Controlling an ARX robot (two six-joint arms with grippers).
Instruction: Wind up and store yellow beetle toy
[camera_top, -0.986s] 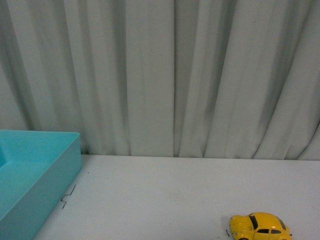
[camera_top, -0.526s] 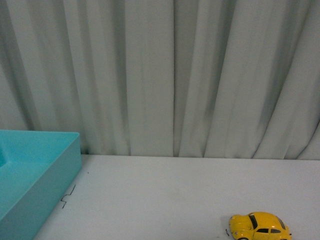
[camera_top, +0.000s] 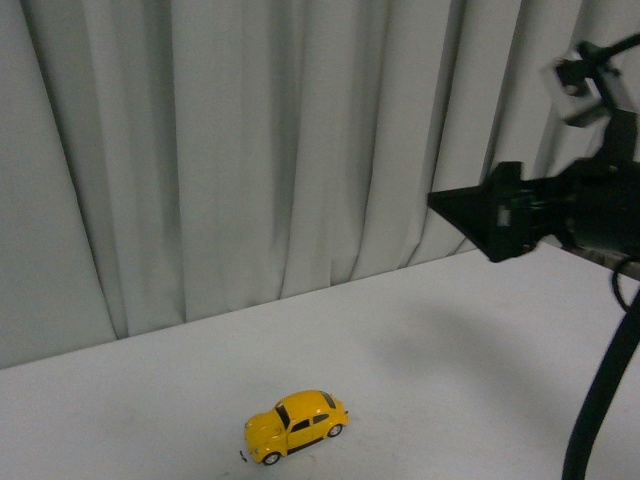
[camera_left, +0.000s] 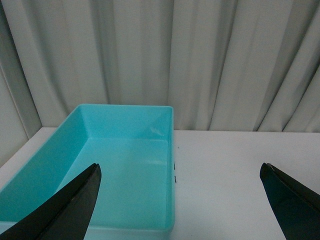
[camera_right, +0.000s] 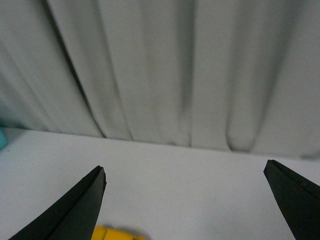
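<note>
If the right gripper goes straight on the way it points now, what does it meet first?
Most likely the curtain. The right gripper is open, raised above the table, and aims at the folds; the yellow beetle toy lies lower, below that line. Depth is unclear, so I am not certain.

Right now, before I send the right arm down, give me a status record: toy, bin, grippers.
toy: yellow beetle toy upright on its wheels on the white table, untouched
bin: teal bin, nothing visible inside
left gripper: open, empty, facing the bin
right gripper: open, empty, raised above the table
</note>
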